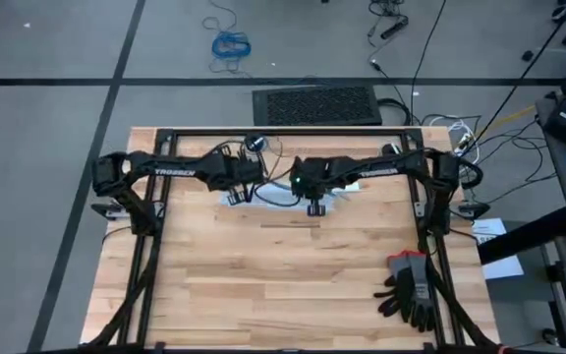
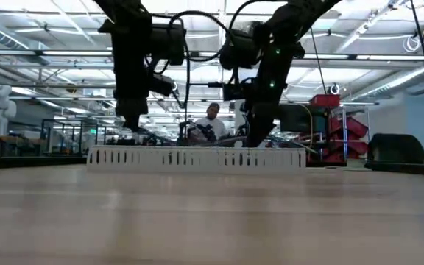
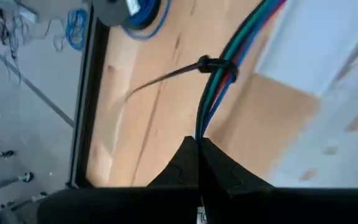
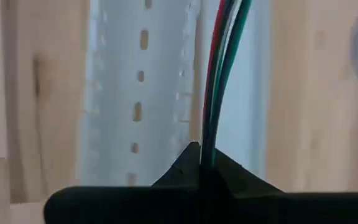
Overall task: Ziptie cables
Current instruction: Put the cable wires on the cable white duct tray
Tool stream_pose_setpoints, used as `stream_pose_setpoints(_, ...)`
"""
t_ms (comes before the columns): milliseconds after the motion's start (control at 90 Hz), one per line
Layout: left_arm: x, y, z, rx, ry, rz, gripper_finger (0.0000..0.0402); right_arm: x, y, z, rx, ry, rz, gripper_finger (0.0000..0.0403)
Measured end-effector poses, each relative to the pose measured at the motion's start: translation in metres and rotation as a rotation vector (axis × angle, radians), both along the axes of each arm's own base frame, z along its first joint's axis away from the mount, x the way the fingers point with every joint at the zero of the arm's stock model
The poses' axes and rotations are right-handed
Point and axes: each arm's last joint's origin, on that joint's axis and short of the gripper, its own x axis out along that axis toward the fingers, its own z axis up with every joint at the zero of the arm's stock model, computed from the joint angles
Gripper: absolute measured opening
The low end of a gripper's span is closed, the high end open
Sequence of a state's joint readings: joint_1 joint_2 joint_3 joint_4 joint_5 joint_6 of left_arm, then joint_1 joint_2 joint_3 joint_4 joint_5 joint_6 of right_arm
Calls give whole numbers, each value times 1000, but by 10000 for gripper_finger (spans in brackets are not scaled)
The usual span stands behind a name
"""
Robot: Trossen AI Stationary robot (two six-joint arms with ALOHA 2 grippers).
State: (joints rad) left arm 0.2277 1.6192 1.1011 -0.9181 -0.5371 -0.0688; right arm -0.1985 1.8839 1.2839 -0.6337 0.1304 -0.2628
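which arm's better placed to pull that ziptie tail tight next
Probably the left. The ziptie already wraps the cables just ahead of the left gripper; the right gripper shows only wires.

Matt pale wood table (image 1: 263, 275); white plastic duct (image 2: 197, 157).

Right claw (image 4: 201, 163) clamps cables (image 4: 224, 68) over white slotted duct (image 4: 135, 93).
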Motion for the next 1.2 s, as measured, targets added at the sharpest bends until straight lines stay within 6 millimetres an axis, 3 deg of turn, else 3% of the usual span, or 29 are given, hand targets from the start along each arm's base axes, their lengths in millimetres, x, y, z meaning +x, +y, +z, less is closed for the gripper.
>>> stream_pose_setpoints(222, -5, -19, -1, -25, 66, -6, 0, 2, 5, 6, -5, -37, 3, 0)
stream_pose_setpoints(533, -11, -21, -8, -23, 108, 6, 0, -3, 9, 23, 3, -81, -43, 0)
stream_pose_setpoints(800, -14, -27, -20, -48, 90, 5, 0, -1, 24, 23, 21, -82, -26, 0)
stream_pose_setpoints(1200, -11, -49, -21, -59, 77, -50, 0, 1, 36, 23, 42, -94, -28, 0)
